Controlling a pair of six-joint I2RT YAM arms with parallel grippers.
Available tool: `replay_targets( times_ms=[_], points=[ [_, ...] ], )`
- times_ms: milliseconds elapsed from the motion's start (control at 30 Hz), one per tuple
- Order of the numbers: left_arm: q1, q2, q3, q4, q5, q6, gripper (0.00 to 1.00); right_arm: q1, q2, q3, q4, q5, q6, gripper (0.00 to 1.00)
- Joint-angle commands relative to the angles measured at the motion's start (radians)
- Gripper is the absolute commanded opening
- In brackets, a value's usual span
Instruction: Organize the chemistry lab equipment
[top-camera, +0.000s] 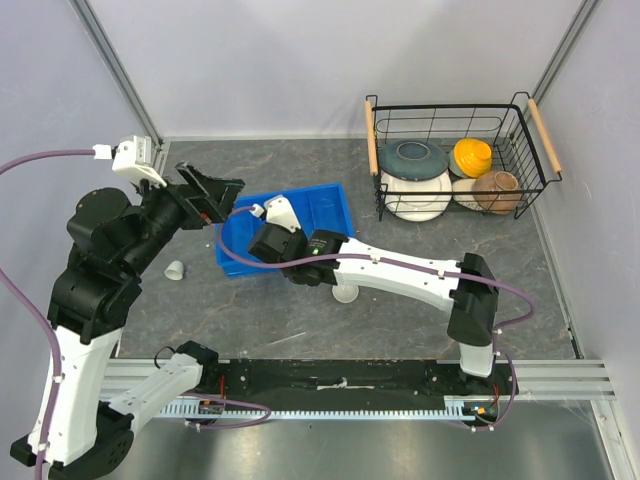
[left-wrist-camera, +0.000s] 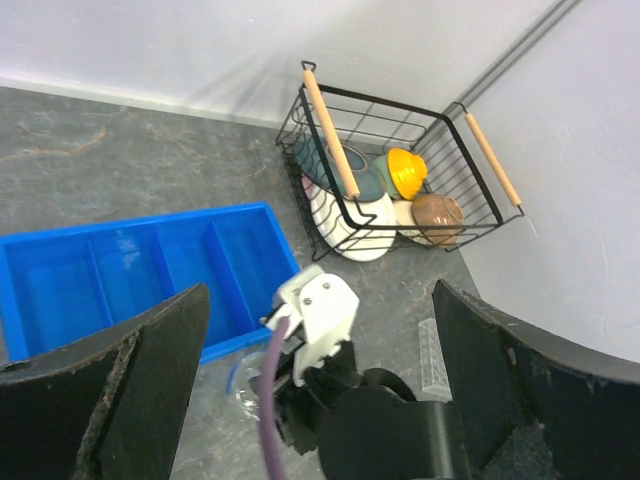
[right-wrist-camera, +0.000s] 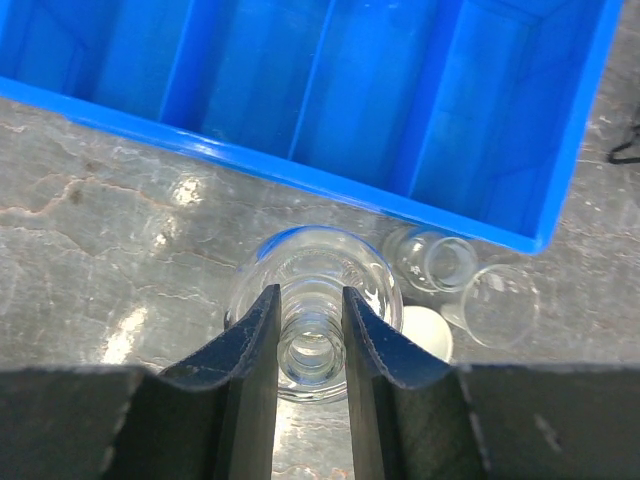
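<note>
Two right-arm jaws pinch the neck of a clear round glass flask held above the grey table, blue plastic divided tray just beyond; left jaws spread, empty. Slick glass may slip, knocking small clear glass beakers alongside.
</note>
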Motion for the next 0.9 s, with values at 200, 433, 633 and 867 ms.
replay_targets(
  times_ms=[200, 433, 633, 867],
  points=[
    [0.004, -0.101, -0.022, -0.094, -0.109, 0.086, 0.98, -0.059, -0.145, 0.014, -0.019, 0.134, -0.031, 0.00],
    [0.004, -0.213, -0.216, -0.142, -0.115, 0.076, 0.96, -0.203, -0.073, 0.140, -0.014, 0.085, -0.095, 0.00],
    [0.002, -0.253, -0.300, -0.156, -0.119, 0.077, 0.96, -0.301, 0.049, 0.304, -0.007, 0.030, -0.129, 0.00],
    [0.002, -0.220, -0.394, -0.134, -0.023, 0.086, 0.91, -0.401, 0.207, 0.434, -0.004, -0.080, -0.131, 0.00]
  ],
)
